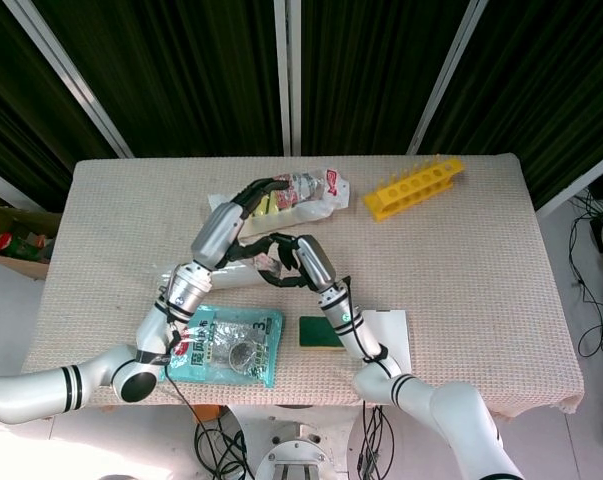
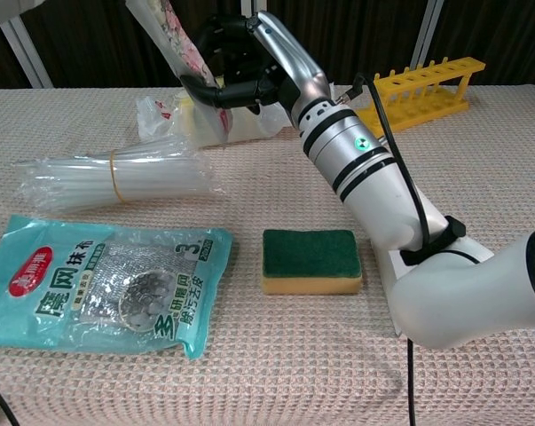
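My right hand point(image 2: 230, 67) point(image 1: 289, 258) is raised over the middle of the table and grips a clear packet with a pink print point(image 2: 172, 43) point(image 1: 267, 263). The packet hangs tilted, and its top runs out of the chest view. In the head view my left hand point(image 1: 243, 203) is raised over the clear bag of yellow pieces point(image 1: 296, 192) point(image 2: 205, 120), its fingers stretched apart with nothing seen in them. Whether its thumb touches the packet I cannot tell. The chest view does not show the left hand.
A banded bundle of clear tubes point(image 2: 116, 177) lies at the left. A teal scrubber pack point(image 2: 107, 284) point(image 1: 227, 346) and a green-and-yellow sponge point(image 2: 311, 260) point(image 1: 323, 332) sit near the front. A yellow tube rack point(image 1: 413, 187) point(image 2: 427, 82) stands back right. A white sheet point(image 1: 393, 330) lies under my right forearm.
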You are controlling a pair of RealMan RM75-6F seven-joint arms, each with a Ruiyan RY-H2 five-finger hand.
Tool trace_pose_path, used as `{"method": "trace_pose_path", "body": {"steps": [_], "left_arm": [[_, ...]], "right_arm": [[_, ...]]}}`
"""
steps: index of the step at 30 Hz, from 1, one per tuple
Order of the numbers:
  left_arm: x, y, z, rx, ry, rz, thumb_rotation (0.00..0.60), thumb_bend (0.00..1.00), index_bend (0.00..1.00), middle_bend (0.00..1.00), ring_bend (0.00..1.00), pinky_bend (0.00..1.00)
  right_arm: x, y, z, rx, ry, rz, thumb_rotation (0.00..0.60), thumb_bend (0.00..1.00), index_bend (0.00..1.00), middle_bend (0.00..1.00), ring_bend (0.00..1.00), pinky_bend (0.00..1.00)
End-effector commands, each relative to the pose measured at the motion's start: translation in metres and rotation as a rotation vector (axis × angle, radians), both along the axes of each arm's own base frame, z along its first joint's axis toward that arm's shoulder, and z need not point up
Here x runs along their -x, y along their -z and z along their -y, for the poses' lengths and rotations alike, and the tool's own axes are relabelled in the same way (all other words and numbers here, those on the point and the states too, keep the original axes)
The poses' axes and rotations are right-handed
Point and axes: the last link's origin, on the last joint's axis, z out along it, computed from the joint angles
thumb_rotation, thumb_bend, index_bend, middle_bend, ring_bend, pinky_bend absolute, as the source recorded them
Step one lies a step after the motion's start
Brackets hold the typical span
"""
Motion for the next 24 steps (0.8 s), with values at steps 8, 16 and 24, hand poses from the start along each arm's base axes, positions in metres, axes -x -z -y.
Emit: {"method": "trace_pose_path", "body": {"steps": [8,16,24], "left_arm": [[0.005,0.005,0.001,-0.1,0.025,-0.146,0.0,0.0,0.14,0.2,0.09,0.16],[0.006,0.01,0.003,-0.132,0.038,-0.214,0.0,0.0,0.14,0.2,0.09,0.16],[0.006,0.012,0.005,-0.174,0.062,-0.272,0.0,0.0,0.15,0.22,0.09,0.16]], "right_arm": [[-0.004,0.0,0.0,-0.016,0.008,0.017,0.6,0.54,1.0,0.9,0.82,0.92],[-0.007,0.001,0.0,-0.022,0.008,0.013,0.6,0.54,1.0,0.9,0.82,0.92],[-0.009,0.003,-0.002,-0.028,0.004,0.009,0.6,0.54,1.0,0.9,0.82,0.92]]}}
